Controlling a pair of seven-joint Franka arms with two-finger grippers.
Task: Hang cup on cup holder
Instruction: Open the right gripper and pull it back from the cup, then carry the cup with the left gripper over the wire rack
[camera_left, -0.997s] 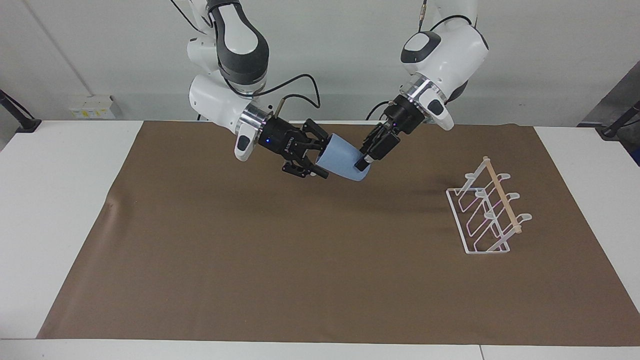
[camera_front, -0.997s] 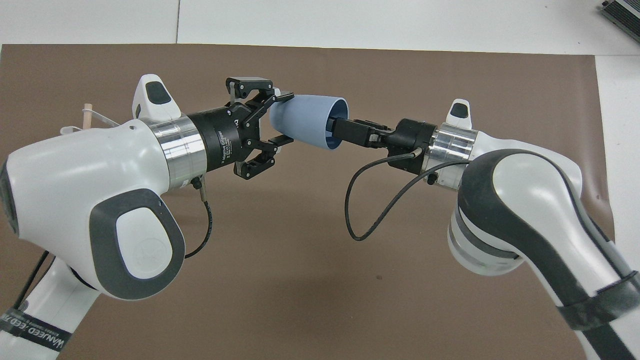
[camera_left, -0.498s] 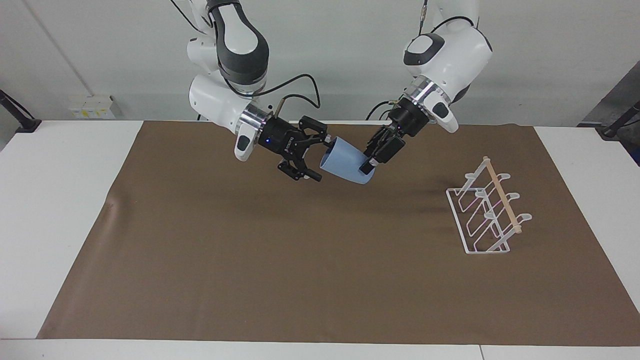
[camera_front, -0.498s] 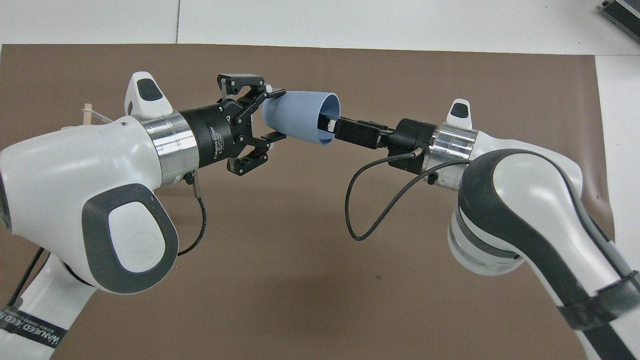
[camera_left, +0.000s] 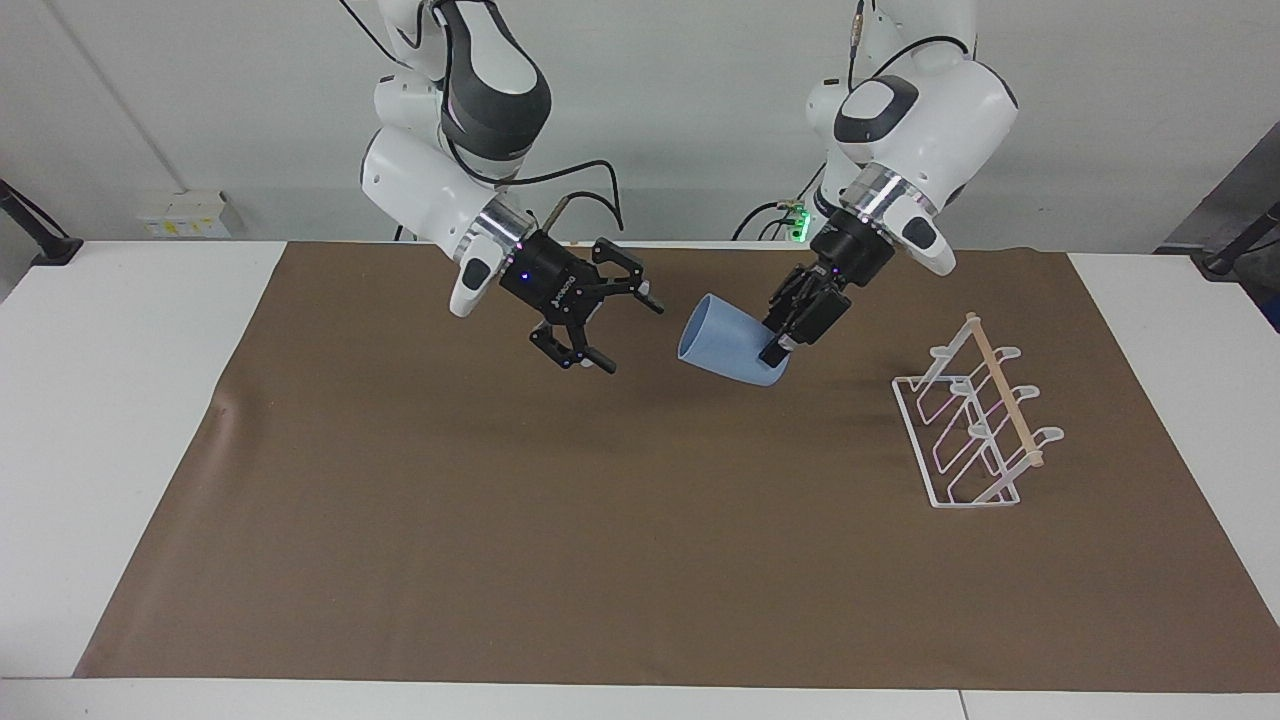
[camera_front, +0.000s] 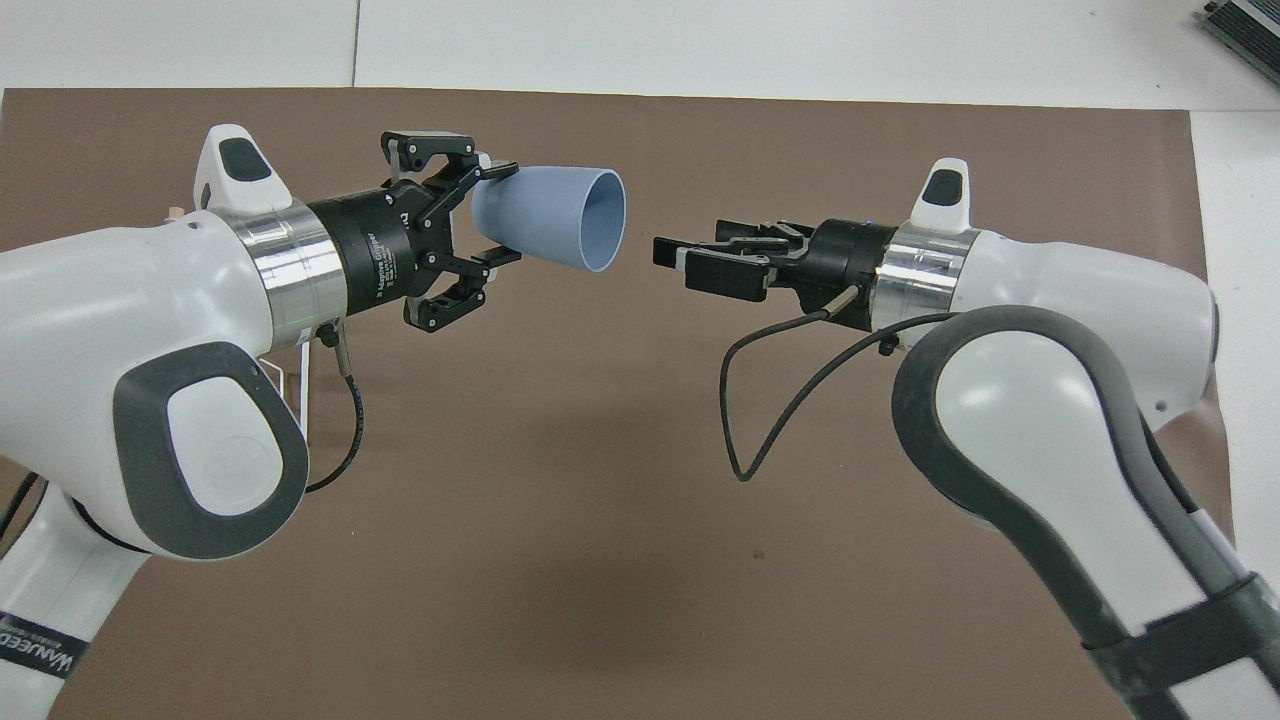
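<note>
Your left gripper (camera_left: 778, 350) is clamped on the cup (camera_left: 725, 345), seemingly at its base end, in the air over the brown mat (camera_left: 500, 520); the right gripper (camera_left: 628, 335) waits, fingers apart. Swing the cup's mouth toward the cup holder (camera_left: 975, 420) by the mat's left-arm edge, then slide it squarely onto a prong.

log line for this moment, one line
left gripper: shut on cup, over mat | right gripper: open, apart from cup | cup holder: on mat, toward left arm's end, no cup hung

Cup holder (camera_left: 975, 425): we find it on the worktop (camera_left: 120, 420), toward the left arm's end.
Cup (camera_left: 725, 345): in left end effector (camera_left: 775, 352), above worktop.
</note>
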